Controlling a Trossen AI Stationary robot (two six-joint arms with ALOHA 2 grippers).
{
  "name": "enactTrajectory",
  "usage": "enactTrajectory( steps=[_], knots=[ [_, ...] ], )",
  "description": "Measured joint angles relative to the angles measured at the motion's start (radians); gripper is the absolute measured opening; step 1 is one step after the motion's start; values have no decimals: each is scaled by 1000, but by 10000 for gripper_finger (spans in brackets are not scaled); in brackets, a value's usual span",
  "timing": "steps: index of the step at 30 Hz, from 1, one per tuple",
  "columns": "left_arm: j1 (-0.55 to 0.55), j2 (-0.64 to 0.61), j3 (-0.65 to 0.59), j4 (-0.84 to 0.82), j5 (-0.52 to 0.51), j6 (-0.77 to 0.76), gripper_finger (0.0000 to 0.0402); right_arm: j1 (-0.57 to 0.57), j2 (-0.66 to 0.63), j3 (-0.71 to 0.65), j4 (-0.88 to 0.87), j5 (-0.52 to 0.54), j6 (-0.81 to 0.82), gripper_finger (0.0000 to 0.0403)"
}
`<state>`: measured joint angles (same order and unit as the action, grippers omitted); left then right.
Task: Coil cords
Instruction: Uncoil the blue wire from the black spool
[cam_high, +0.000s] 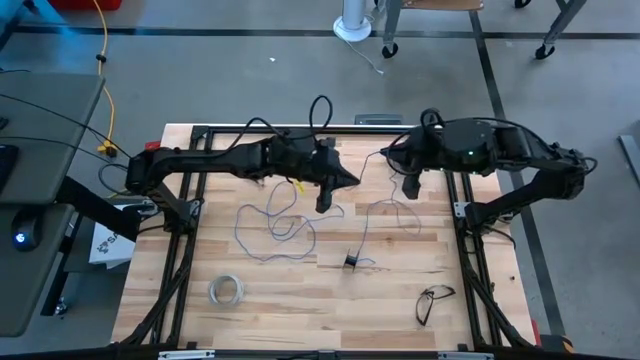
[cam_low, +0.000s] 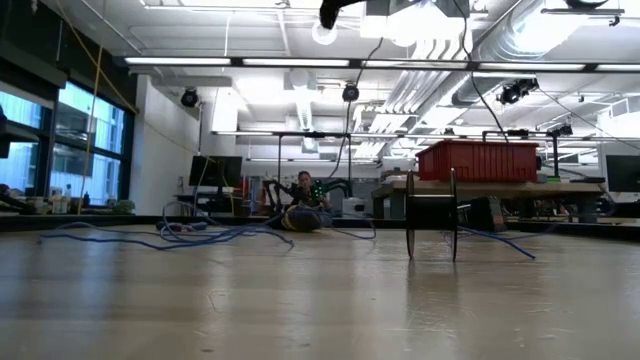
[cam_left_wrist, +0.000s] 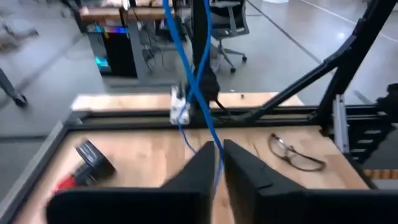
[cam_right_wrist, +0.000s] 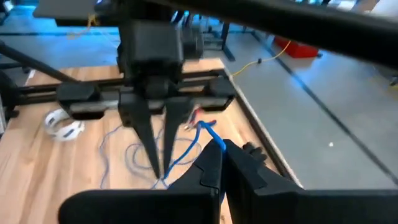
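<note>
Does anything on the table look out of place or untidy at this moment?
Yes. The wire lies in loose tangled loops across the table, not wound on the spool, which stands nearly empty. The eyeglasses look unrelated to the work.

The wire (cam_left_wrist: 186, 62) runs off the frame's top; the spool (cam_left_wrist: 94, 157) is clearly visible.

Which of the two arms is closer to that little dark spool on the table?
The left. Its end effector hangs just up-table and slightly left of the spool, pinching the wire. The right end effector sits farther off, up-table to the spool's right, also on the wire.
</note>
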<state>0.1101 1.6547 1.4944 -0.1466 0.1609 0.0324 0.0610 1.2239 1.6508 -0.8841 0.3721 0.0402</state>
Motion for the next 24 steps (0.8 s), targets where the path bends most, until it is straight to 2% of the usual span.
enactTrajectory(
  steps=[6,14,20,24],
  knots=[
    [-3,1,-14,-170,7,-19,2,-2,-40,0,106,42,-62,0],
    [-6,-33,-175,-304,5,-47,1,-2,-88,51,136,70,-90,0],
    [11,-203,-319,-297,-47,-57,0,-2,-92,58,40,68,-80,0],
    [38,-342,-342,-253,-131,-48,1,-2,-69,45,-71,45,-22,0]
  ],
)
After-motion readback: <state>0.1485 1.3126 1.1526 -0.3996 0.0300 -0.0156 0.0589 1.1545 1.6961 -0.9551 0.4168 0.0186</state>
